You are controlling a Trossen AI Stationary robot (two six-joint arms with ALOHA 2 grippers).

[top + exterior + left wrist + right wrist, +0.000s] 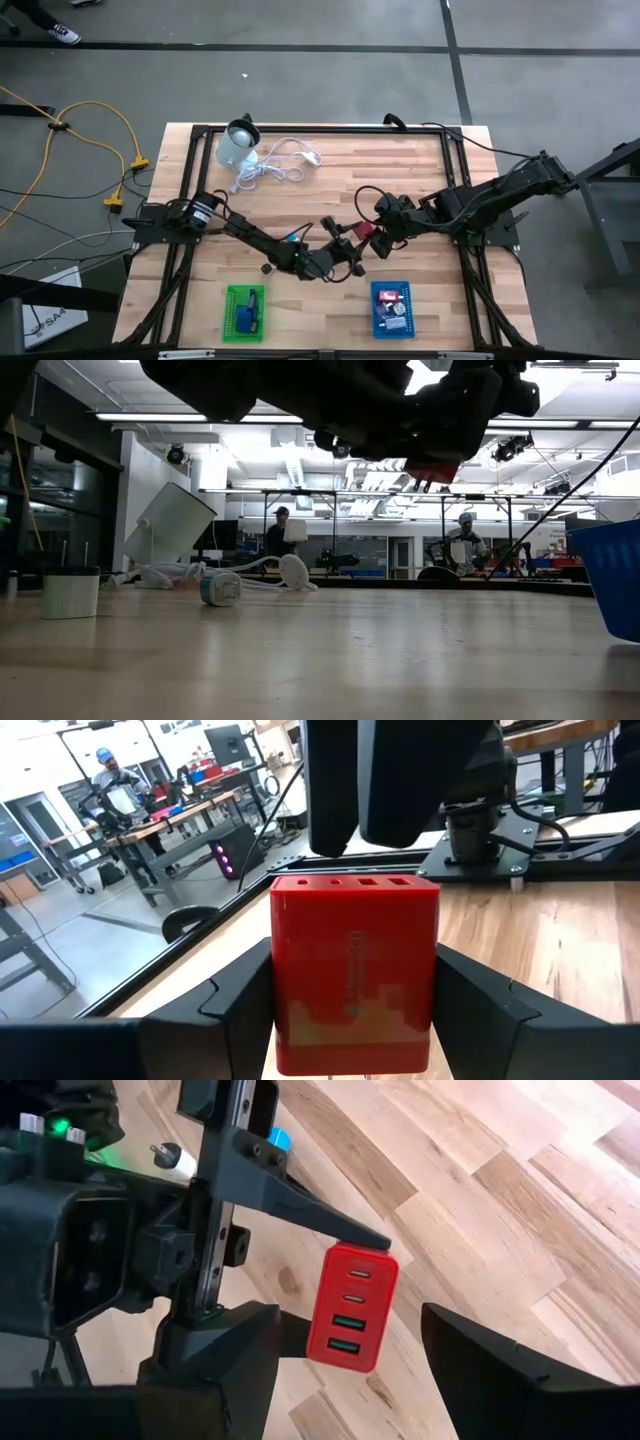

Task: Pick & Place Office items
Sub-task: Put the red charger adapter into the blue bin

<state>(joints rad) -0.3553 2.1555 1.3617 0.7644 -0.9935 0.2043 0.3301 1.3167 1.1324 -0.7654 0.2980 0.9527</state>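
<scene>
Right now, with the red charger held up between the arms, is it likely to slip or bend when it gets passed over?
The red charger looks like a rigid plastic block, so it probably won't bend. Its glossy, flat faces may be a bit slippery, though the left gripper clamps two opposite sides squarely. Being small and blocky, it likely sits flat rather than rolling once set down.

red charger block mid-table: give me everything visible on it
The red charger is a glossy plastic-looking rectangular block with rounded edges and four ports in a row on one end face. The left gripper holds it by its sides above the wooden table, near the middle, clear of the surface. The right gripper hangs open just beyond its port end; the wrist view shows open fingers flanking it, no contact visible.
</scene>
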